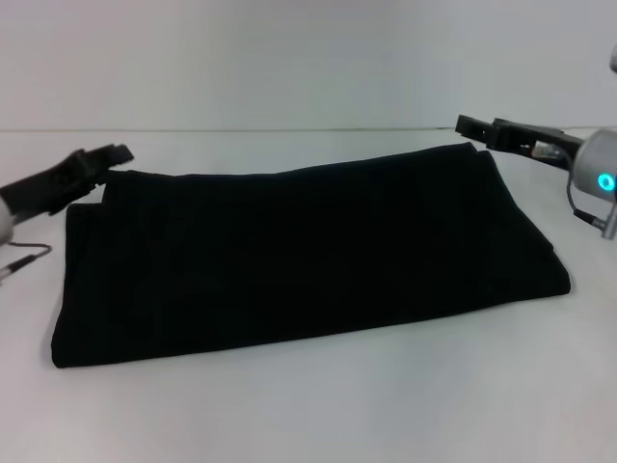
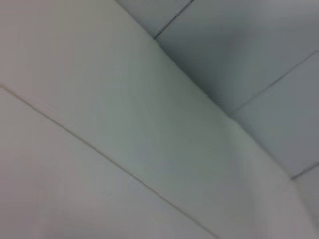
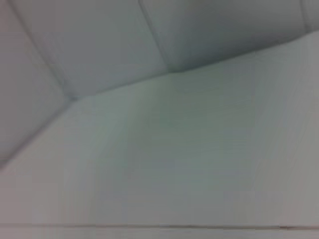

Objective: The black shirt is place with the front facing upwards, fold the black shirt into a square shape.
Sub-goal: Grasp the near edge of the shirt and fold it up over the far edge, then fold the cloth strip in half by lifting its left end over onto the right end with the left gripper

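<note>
You are looking at the black shirt (image 1: 299,256) lying on the white table (image 1: 318,405) as a long folded band, no lettering showing, so by my reading the lengthwise folds are done and the crosswise fold that makes it a square is still to do. Your left gripper (image 1: 108,159) hovers at the band's far left corner and your right gripper (image 1: 474,126) at its far right corner; neither appears to hold cloth. I cannot tell whether either is spread or closed, and both wrist views show only pale surfaces.
</note>
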Robot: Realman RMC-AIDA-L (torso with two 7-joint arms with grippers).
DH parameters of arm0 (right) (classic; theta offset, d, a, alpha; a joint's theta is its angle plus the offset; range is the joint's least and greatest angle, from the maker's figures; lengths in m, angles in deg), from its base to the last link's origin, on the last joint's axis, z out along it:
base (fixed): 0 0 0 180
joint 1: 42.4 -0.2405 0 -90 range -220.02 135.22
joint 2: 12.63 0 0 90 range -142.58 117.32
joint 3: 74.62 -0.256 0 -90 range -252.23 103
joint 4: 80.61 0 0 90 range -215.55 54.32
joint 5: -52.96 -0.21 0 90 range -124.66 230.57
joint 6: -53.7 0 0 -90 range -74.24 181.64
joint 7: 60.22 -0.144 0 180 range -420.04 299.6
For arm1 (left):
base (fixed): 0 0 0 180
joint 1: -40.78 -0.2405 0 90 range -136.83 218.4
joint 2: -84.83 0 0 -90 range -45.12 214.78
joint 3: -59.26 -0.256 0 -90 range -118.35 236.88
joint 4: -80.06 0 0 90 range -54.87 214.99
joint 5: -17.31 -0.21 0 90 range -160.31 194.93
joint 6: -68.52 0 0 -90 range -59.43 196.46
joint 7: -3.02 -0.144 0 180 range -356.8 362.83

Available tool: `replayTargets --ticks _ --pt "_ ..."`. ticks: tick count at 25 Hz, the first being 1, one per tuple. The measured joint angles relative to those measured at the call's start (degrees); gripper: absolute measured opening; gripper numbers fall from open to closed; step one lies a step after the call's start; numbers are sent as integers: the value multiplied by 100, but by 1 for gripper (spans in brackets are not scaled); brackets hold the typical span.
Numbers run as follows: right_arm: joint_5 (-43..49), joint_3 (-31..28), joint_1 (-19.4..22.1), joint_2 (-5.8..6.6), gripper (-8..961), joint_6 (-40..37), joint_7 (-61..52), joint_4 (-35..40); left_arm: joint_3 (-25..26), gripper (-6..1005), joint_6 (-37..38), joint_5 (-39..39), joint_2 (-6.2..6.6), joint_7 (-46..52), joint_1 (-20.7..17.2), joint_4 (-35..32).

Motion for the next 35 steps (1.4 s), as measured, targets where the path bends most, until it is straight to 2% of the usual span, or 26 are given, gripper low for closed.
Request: replayTargets --ticks 2,3,5,7,9,14,17,29,35 --pt "-2 13 242 20 497 -981 433 252 -22 449 848 17 233 166 -178 0" --pt "-2 14 340 23 548 -1416 691 335 -70 495 1138 3 310 247 -226 0" --pt "6 19 577 32 616 -2385 1413 485 -386 544 1987 -76 629 666 -423 -17" --pt "5 -3 802 26 652 -3125 2196 512 -616 594 2368 -109 778 985 -573 -47" --pt "-5 -23 963 10 688 -3492 2697 489 -727 643 2695 -122 846 1321 -785 -163" --pt "149 206 1167 -17 712 -3671 3084 258 -923 766 3144 -242 814 2133 -1319 -586" --pt "186 289 1240 -21 720 -3599 3426 60 -944 947 3355 -470 778 2495 -1490 -643" --pt "195 321 1295 -26 728 -3410 3769 -168 -902 943 3339 -988 738 2975 -1628 -601" --pt "195 324 1294 -26 727 -3398 3772 -171 -917 935 3070 -1047 690 3119 -1632 -579"
